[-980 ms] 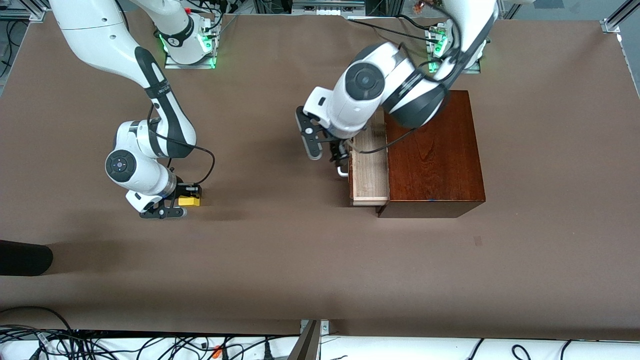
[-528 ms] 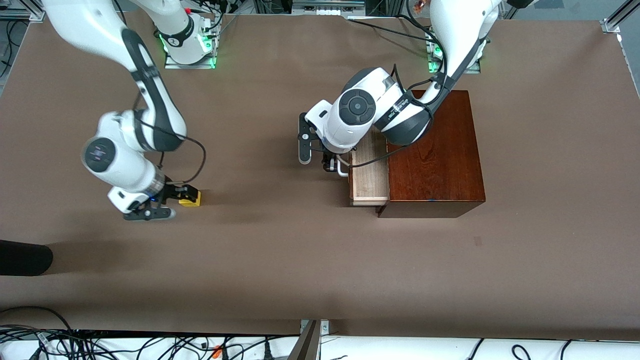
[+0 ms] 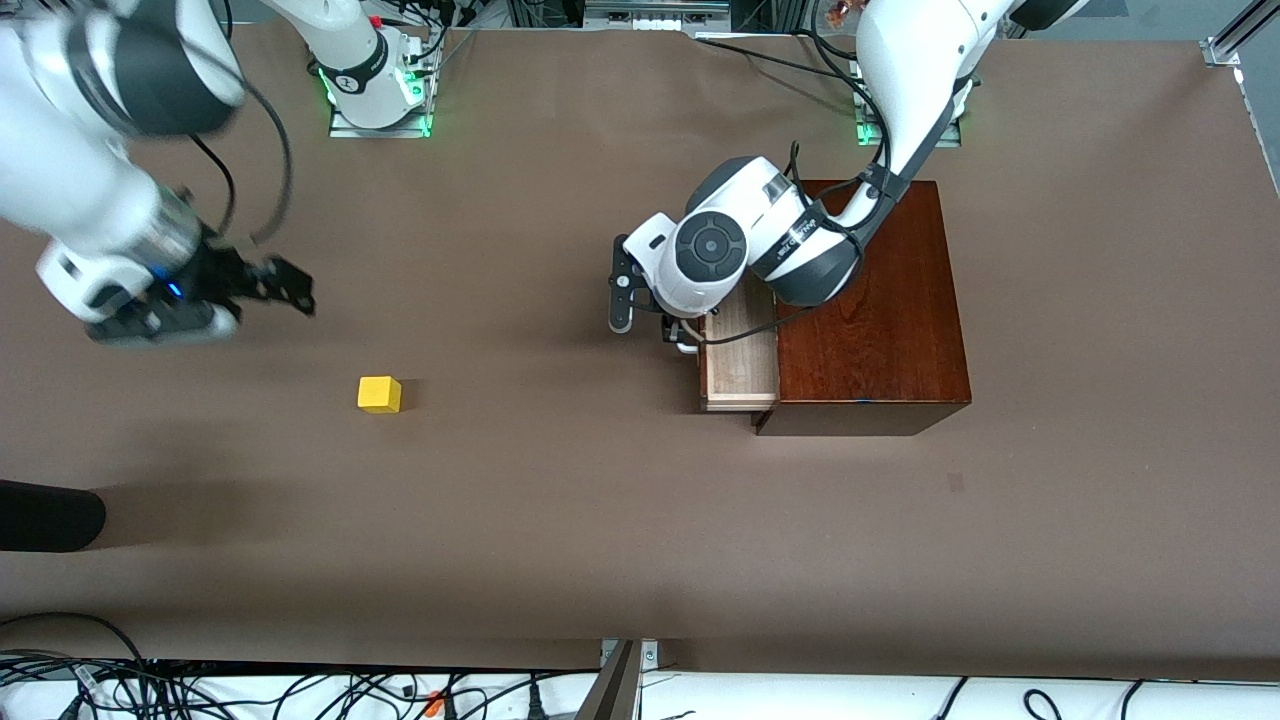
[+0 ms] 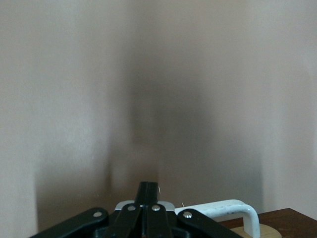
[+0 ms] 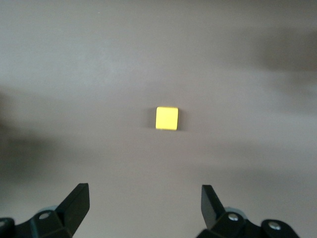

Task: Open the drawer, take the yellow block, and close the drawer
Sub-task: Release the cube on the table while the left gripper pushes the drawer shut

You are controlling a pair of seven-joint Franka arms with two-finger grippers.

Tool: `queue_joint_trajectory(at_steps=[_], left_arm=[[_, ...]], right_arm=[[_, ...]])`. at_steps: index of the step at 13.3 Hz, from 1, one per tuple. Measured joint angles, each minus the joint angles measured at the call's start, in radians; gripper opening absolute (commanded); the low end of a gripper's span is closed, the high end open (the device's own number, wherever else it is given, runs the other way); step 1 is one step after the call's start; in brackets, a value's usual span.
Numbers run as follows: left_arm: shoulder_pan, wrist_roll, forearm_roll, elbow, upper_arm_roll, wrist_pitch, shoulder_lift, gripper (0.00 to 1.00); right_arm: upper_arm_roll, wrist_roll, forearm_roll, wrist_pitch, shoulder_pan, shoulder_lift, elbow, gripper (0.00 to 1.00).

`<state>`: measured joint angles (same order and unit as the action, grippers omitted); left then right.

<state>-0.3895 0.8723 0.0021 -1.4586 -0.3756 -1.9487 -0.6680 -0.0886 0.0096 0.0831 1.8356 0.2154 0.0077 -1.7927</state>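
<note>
The yellow block lies alone on the brown table toward the right arm's end; it also shows in the right wrist view. My right gripper is open and empty, up in the air over bare table beside the block. The drawer stands partly out of the dark wooden box, and what shows of its pale tray is empty. My left gripper is at the drawer front, fingers shut together with nothing between them, right beside the white handle.
A dark rounded object lies at the table's edge toward the right arm's end, nearer to the front camera than the block. Cables run along the table's edge nearest the front camera. A small dark mark is on the table near the box.
My right gripper let go of the yellow block, opened and rose away toward the right arm's end. My left gripper shifted slightly toward the drawer front; the drawer slid in a little.
</note>
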Motion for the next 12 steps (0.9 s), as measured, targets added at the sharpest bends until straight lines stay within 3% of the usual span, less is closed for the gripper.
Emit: queue_joint_trajectory(at_steps=[2, 5, 12], left_arm=[[0.007, 0.006, 0.028, 0.007, 0.0, 0.034, 0.0, 0.0], [0.009, 0.006, 0.061, 0.016, 0.001, 0.089, 0.0, 0.0], [0.05, 0.014, 0.085, 0.024, 0.011, 0.2, 0.001, 0.0]], right_arm=[[-0.001, -0.029, -0.002, -0.073, -0.002, -0.048, 0.018, 1.0], [-0.005, -0.038, -0.021, -0.15, -0.002, -0.045, 0.086, 1.0], [-0.006, -0.042, -0.089, -0.163, -0.003, -0.024, 0.107, 1.0]])
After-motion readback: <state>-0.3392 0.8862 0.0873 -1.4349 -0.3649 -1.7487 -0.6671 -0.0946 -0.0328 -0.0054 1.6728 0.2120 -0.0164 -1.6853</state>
